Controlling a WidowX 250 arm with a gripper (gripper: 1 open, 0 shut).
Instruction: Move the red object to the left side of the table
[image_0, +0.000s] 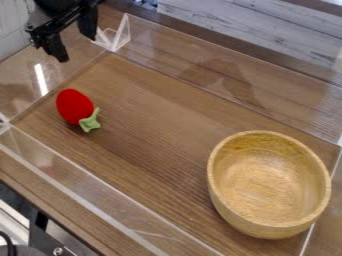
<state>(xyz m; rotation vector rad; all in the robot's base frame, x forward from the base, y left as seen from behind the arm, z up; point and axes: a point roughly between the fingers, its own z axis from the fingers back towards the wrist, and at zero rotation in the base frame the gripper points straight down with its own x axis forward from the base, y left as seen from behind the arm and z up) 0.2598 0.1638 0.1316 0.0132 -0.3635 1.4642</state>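
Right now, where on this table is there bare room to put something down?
The widest bare stretch of the table lies between the red object and the wooden bowl. More runs along the far acrylic wall. Tightest is the top-left corner, where the gripper hangs, jaws open.

1. No text, label, brand, number or sign can be read anywhere in the camera view
2. The surfaces in sight carry only wood grain, gloss or reflections, with no lettering on any of them
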